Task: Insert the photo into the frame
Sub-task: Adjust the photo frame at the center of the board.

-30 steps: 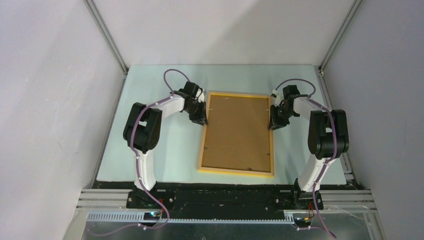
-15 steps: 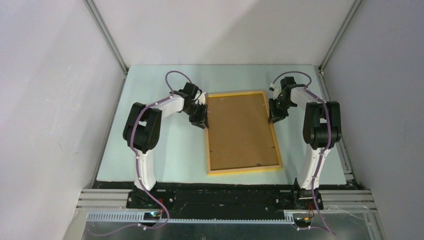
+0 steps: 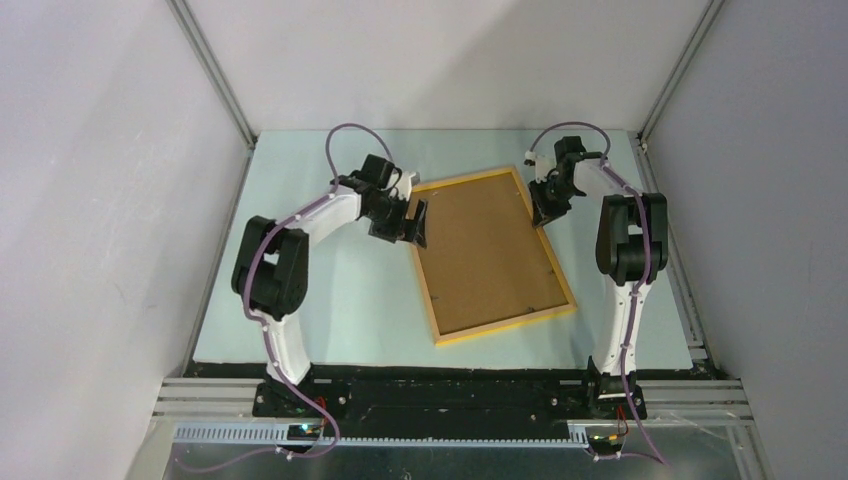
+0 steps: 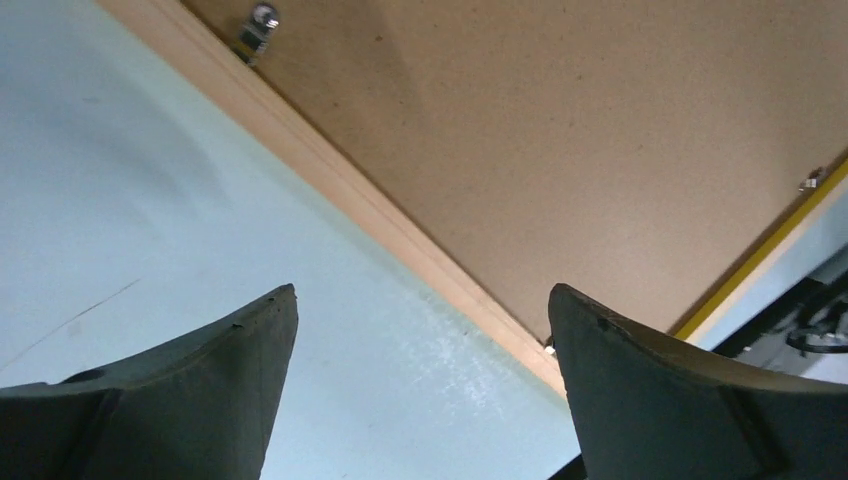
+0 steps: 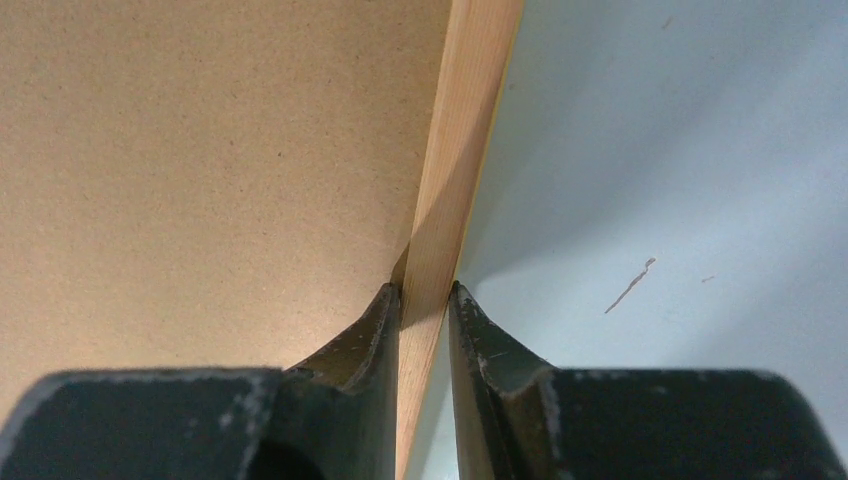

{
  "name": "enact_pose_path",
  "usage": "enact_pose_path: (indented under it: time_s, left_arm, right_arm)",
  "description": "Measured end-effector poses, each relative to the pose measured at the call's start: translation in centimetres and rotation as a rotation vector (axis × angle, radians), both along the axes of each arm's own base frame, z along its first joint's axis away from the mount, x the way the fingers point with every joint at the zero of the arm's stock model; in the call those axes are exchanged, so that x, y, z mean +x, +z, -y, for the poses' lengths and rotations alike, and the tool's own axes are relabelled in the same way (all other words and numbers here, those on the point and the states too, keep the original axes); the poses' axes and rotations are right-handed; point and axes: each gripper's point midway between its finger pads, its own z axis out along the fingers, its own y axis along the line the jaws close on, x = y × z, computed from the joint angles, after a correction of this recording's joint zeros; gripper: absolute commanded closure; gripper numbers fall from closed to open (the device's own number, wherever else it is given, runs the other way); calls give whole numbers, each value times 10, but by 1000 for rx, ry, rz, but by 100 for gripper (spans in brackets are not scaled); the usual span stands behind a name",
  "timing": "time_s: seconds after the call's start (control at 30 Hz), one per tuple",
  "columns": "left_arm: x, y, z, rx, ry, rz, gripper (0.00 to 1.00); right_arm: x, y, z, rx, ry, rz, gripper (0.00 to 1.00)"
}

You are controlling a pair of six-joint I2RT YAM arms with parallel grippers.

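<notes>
1. Top external: frame (image 3: 505, 324) lies skewed, back up, on table (image 3: 330, 300); photo unseen (maybe beneath backing board (image 3: 490, 250)).
2. Right gripper (image 5: 425, 290) pinches right rail; left gripper (image 4: 422, 295) gapes, empty, beside left rail.
3. Hold pinch firm, slide slowly.

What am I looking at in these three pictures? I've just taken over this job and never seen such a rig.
Two robot arms are bolted at the near edge of a pale table. The wide picture is from a fixed camera above and behind them; the other two come from cameras on each wrist, looking past that arm's own dark fingers. On the table lies the frame, askew, back up, with a brown backing board in it. The right gripper pinches the frame's wooden edge. The left gripper stands open beside the opposite edge, holding nothing. The photo is not visible in any view.
</notes>
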Motion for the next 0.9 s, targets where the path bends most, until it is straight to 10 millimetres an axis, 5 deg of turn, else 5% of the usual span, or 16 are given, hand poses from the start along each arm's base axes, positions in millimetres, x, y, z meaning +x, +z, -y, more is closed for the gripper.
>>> enact_pose_path:
  time_s: [0.3, 0.67, 0.9]
  left_arm:
    - [19, 37, -32, 159, -62, 239, 0]
    - [27, 36, -54, 277, -65, 287, 0]
    - [52, 48, -49, 292, -41, 332, 0]
  right_arm:
    - [0, 0, -3, -15, 123, 28, 100]
    - [-15, 2, -25, -42, 270, 82, 100]
    - [-25, 1, -31, -45, 335, 87, 100]
